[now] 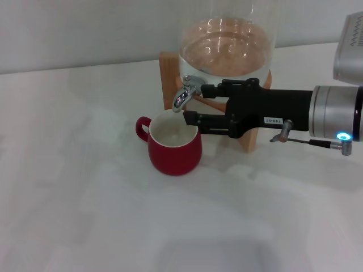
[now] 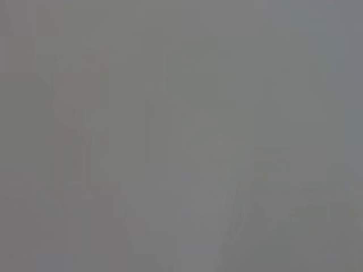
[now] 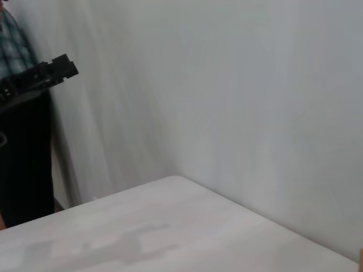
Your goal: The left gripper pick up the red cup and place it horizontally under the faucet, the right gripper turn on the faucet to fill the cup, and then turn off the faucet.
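The red cup (image 1: 174, 148) stands upright on the white table, handle toward my left, its cream inside right below the spout of the chrome faucet (image 1: 184, 95). My right gripper (image 1: 194, 103) reaches in from the right. Its jaws stand apart, one fingertip (image 1: 205, 89) against the tap's body and the other just under the spout, above the cup's rim. I see no water stream. A black jointed claw (image 3: 42, 76), apparently my left gripper, shows far off in the right wrist view. The left wrist view is plain grey.
The glass dispenser (image 1: 229, 42) on its wooden stand (image 1: 168, 71) rises behind the cup, close to the back wall. The white table (image 1: 85, 204) stretches in front and to the left. A person in dark clothes (image 3: 22, 153) stands beyond the table's edge.
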